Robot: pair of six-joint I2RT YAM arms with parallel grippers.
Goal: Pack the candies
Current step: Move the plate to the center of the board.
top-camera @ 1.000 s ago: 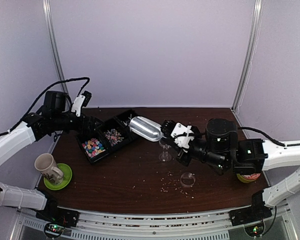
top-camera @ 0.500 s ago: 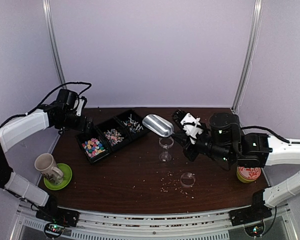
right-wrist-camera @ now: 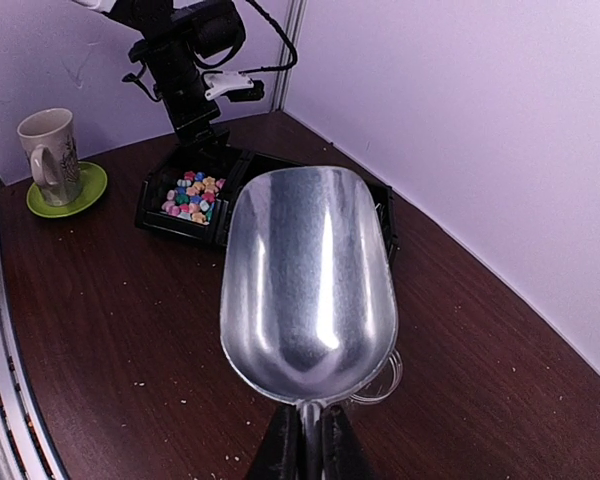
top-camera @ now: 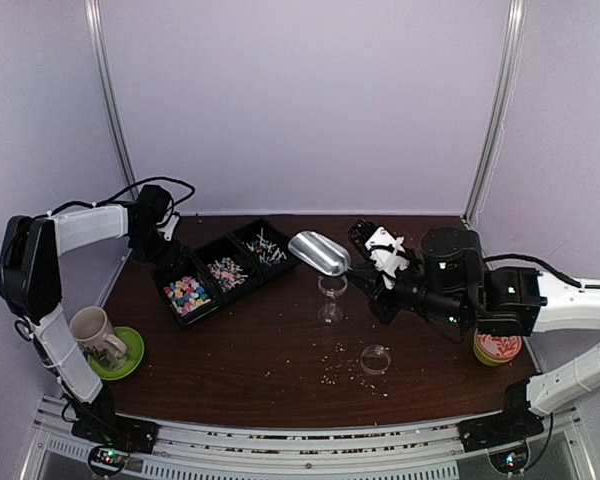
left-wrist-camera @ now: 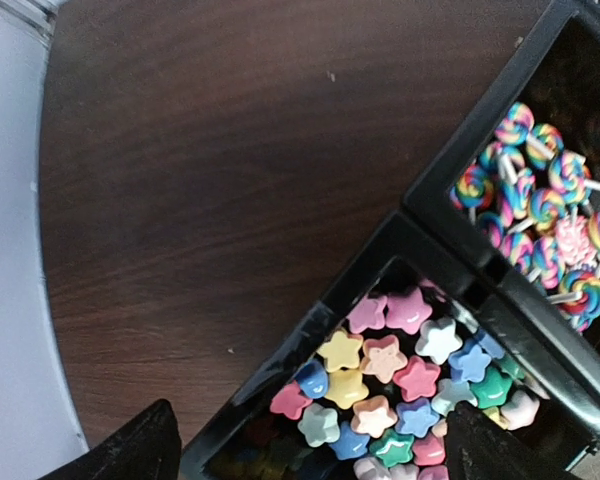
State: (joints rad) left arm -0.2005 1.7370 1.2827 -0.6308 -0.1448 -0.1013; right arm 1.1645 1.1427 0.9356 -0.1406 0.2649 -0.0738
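Pulled back to the far left, the left gripper [top-camera: 165,238] hung wide open and empty over the candies [left-wrist-camera: 380,380] in the black tray [left-wrist-camera: 430,225], while the right gripper [right-wrist-camera: 305,445], clamped on an empty-looking metal scoop [right-wrist-camera: 310,270], poised it above the stemmed glass [top-camera: 331,298], with packing seemingly barely begun.

Pastel star candies [left-wrist-camera: 390,390] fill one end compartment of the black tray [left-wrist-camera: 435,235]. Rainbow-swirl lollipops [left-wrist-camera: 545,205] lie heaped in the middle compartment. White stick-like sweets [top-camera: 267,247] lie scattered in the far end one.
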